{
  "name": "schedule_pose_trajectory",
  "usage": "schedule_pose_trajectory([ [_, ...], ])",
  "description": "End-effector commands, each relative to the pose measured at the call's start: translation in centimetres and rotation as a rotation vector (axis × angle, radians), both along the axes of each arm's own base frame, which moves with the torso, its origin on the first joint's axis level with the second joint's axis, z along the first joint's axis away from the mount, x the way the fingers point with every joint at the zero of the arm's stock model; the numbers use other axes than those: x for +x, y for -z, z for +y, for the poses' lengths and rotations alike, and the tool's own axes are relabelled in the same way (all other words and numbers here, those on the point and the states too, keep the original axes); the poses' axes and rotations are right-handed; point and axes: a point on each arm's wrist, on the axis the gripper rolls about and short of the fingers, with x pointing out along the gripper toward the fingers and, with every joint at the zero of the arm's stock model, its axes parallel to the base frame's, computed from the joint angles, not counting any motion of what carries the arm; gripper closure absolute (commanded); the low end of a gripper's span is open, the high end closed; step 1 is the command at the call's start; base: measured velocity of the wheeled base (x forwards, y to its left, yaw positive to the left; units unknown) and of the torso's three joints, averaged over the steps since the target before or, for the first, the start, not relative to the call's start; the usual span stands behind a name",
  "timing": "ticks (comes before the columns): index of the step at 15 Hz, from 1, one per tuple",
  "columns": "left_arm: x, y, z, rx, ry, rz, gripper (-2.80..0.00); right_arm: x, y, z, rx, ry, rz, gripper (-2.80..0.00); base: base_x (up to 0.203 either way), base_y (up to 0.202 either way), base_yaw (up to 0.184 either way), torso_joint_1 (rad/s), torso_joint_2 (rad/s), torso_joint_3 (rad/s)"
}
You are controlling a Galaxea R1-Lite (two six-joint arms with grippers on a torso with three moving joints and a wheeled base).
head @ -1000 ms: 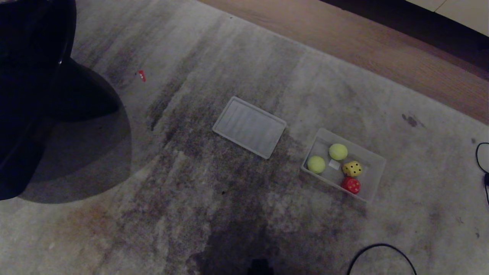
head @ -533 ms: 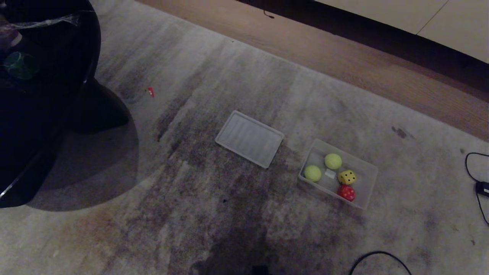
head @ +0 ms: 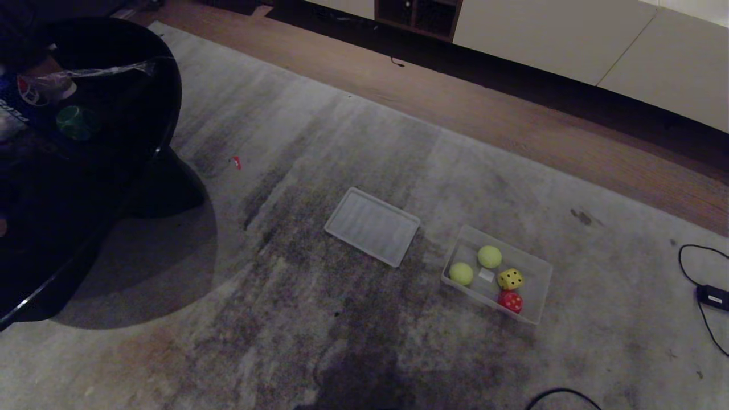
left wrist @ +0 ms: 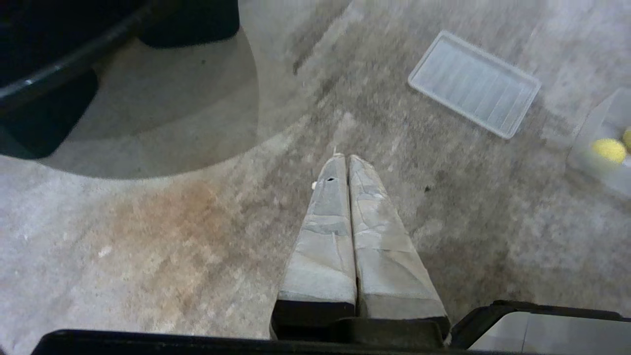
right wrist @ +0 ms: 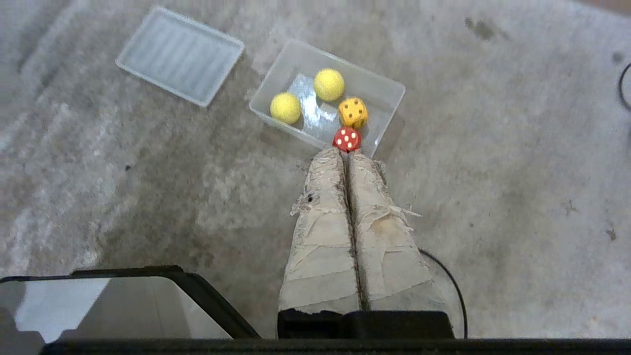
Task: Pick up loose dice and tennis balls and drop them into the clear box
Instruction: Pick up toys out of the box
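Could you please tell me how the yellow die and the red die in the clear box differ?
The yellow die has dark pips; the red die has white pips. The yellow die lies mid-box, the red die by the clear box wall. Both are rounded cubes.

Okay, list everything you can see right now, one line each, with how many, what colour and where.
tennis balls: two, yellow-green, inside the clear box, at its end nearer the lid
yellow die: one, yellow with dark pips, inside the clear box
red die: one, red with white pips, inside the clear box, beside the yellow die
clear box: one, translucent, on the rug
lid: one, translucent and ribbed, flat on the rug beside the box
rug: one, grey and stained, over the wooden floor
black table: one, far left
cable: one, black, right edge of the rug
left gripper: one, shut, above bare rug
right gripper: one, shut, above the rug by the box
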Motion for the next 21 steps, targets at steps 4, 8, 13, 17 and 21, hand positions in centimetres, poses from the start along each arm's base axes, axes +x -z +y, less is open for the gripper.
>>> schedule_pose_trajectory([
  [4,0.02,0.04,0.00,-0.001,0.000,0.003,0.00,0.02,-0.01,0.00,-0.001,0.000,0.003,0.00,0.000,0.000,0.000,0.003,0.00,0.202],
  [8,0.02,0.04,0.00,-0.001,0.000,0.003,0.00,0.02,-0.01,0.00,-0.001,0.000,0.003,0.00,0.000,0.000,0.000,0.002,0.00,0.203],
  [13,0.02,0.04,0.00,-0.001,0.000,0.003,0.00,0.02,-0.01,0.00,-0.001,0.000,0.003,0.00,0.000,0.000,0.000,0.004,0.00,0.202],
  [17,0.02,0.04,0.00,-0.001,0.000,0.003,0.00,0.02,-0.01,0.00,-0.001,0.000,0.003,0.00,0.000,0.000,0.000,0.003,0.01,0.200],
  [21,0.02,0.04,0.00,-0.001,0.000,0.003,0.00,0.02,-0.01,0.00,-0.001,-0.001,0.003,0.00,0.000,0.000,0.000,0.003,0.00,0.200],
])
